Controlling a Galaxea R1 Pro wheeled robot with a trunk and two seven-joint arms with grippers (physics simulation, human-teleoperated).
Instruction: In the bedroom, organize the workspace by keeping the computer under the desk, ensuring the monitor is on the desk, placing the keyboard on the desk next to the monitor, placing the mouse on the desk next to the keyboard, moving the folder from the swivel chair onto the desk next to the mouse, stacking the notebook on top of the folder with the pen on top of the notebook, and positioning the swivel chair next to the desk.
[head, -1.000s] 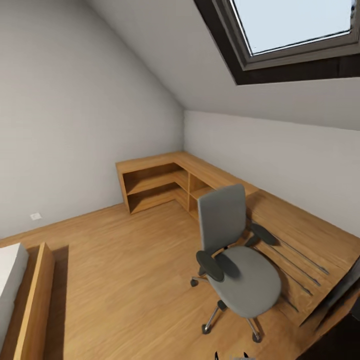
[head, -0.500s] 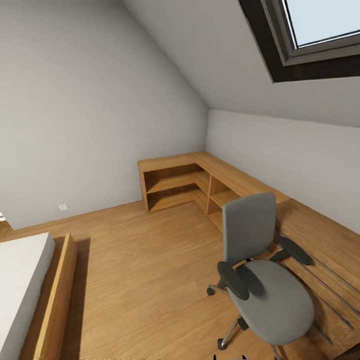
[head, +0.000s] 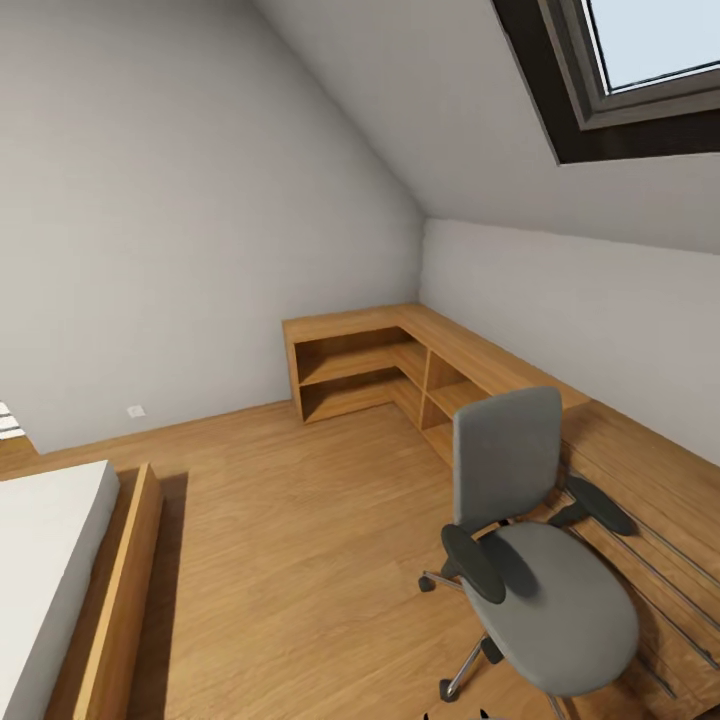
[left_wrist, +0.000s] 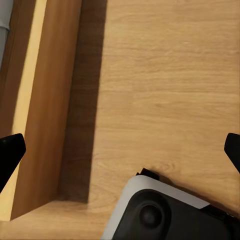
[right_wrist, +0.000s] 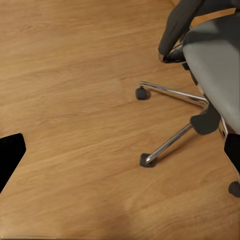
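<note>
Swivel chair (head: 540, 560): grey padded seat, chrome legs, wood floor (head: 300, 540).

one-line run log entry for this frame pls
phase: in transit | swivel chair: seat bare, on wood floor | left claw: open | right claw: open | nothing held

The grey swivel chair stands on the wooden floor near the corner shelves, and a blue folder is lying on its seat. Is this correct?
Not quite. In the head view the swivel chair does stand on the wooden floor near the corner shelves, but its seat is bare: no blue folder lies on it. The rest is right.
</note>
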